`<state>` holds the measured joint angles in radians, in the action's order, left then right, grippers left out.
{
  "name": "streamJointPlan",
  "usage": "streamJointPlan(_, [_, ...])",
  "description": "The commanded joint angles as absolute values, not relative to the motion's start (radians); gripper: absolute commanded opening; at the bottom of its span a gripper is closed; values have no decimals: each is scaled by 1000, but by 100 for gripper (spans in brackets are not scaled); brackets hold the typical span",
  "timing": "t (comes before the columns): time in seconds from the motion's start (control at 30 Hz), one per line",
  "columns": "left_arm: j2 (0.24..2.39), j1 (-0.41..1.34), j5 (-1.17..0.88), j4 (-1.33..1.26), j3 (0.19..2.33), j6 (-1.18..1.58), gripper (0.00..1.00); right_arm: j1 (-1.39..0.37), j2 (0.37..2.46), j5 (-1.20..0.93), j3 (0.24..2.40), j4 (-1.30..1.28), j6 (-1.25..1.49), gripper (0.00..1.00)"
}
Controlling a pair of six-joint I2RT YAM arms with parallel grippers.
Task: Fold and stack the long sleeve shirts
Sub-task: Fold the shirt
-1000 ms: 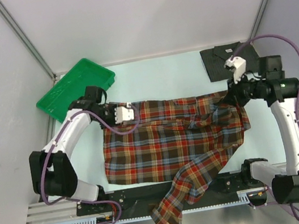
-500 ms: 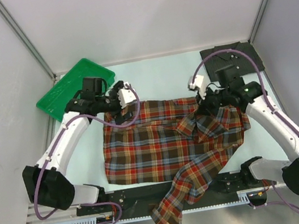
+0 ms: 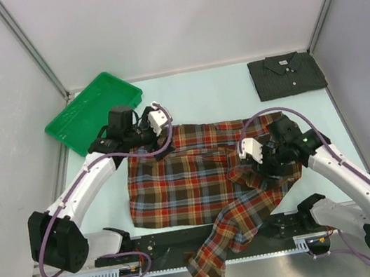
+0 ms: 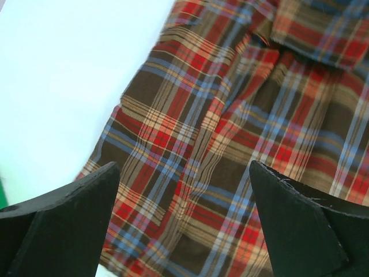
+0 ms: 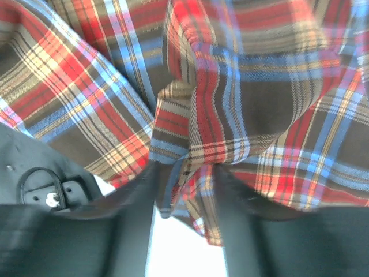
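The plaid shirt (image 3: 192, 180) lies spread on the table with its right side bunched, and one sleeve (image 3: 213, 262) hangs over the near edge. The charcoal grey shirt (image 3: 286, 74) rests folded at the far right. My left gripper (image 3: 151, 142) hovers open over the plaid shirt's far left corner; in the left wrist view only plaid cloth (image 4: 230, 115) shows between its spread fingers (image 4: 181, 173). My right gripper (image 3: 255, 168) is over the bunched right side. Its fingers (image 5: 127, 231) stand apart, with a loose fold of plaid (image 5: 190, 138) still between them (image 5: 184, 190).
A green plastic tray (image 3: 92, 111) sits at the far left corner, close behind the left arm. Grey walls close in the table on three sides. A black rail (image 3: 187, 237) with both arm bases runs along the near edge.
The right arm swung left and toward the near edge, carrying the plaid shirt's right side inward, and its jaws have parted. The left gripper opened off the shirt's far left corner and shifted slightly.
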<state>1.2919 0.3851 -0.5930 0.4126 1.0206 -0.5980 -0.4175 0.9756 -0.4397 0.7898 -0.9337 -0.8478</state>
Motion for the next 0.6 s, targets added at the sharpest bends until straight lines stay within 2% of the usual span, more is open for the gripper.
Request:
streamJointPlan(0.0, [1256, 385, -531, 278, 1020, -364, 99, -408, 1031, -348, 817, -966, -876, 58])
streamJointPlan(0.03, [1265, 382, -535, 291, 1031, -357, 99, -407, 1038, -348, 837, -969, -862, 75])
streamJointPlan(0.07, [1272, 374, -535, 319, 1057, -357, 99, -408, 1043, -353, 857, -968, -850, 83])
streamJointPlan(0.13, [1281, 356, -543, 340, 1077, -321, 100, -448, 1051, -356, 914, -930, -795, 93])
streamJointPlan(0.33, [1278, 259, -538, 351, 1126, -173, 100, -647, 1167, -272, 965, -839, -723, 92])
streamJointPlan(0.57, [1207, 196, -503, 339, 1182, -66, 99, -707, 1325, -224, 966, -825, -807, 86])
